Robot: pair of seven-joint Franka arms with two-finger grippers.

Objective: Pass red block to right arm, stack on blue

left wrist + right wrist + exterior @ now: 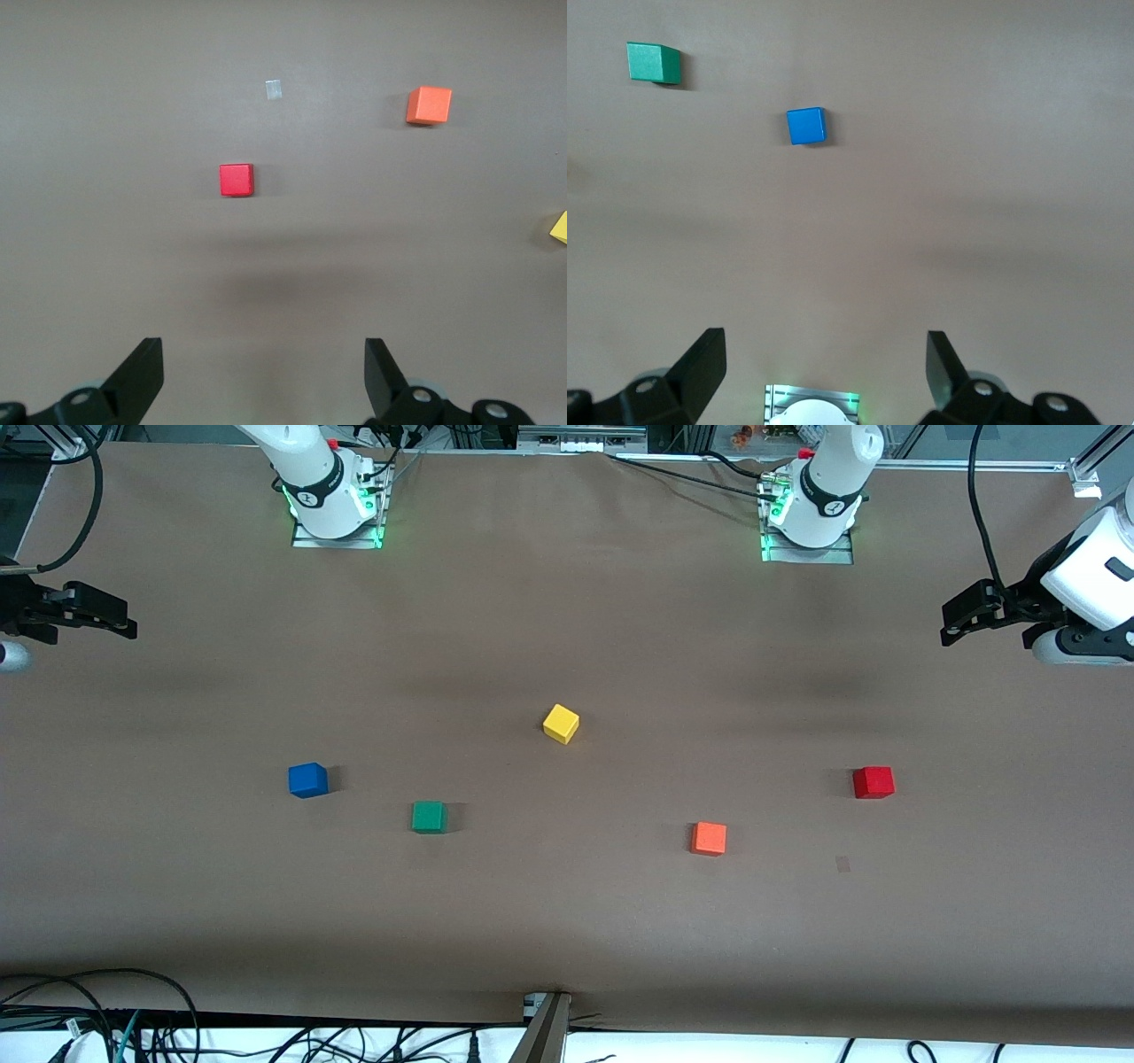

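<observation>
The red block (873, 782) (236, 180) lies alone on the brown table toward the left arm's end. My left gripper (950, 622) (263, 350) hangs open and empty over bare table at that end, well apart from the block. The blue cube (307, 779) (806, 126) rests toward the right arm's end. My right gripper (122, 625) (825, 341) is held open high over bare table there, with nothing between its fingers and clear of the blue cube.
An orange cube (709, 839) sits beside the red block, nearer the front camera. A green cube (429, 817) lies beside the blue one, and a yellow cube (561, 724) mid-table. A small tape mark (842, 864) is near the red block. Arm bases (332, 500) stand along the table's edge.
</observation>
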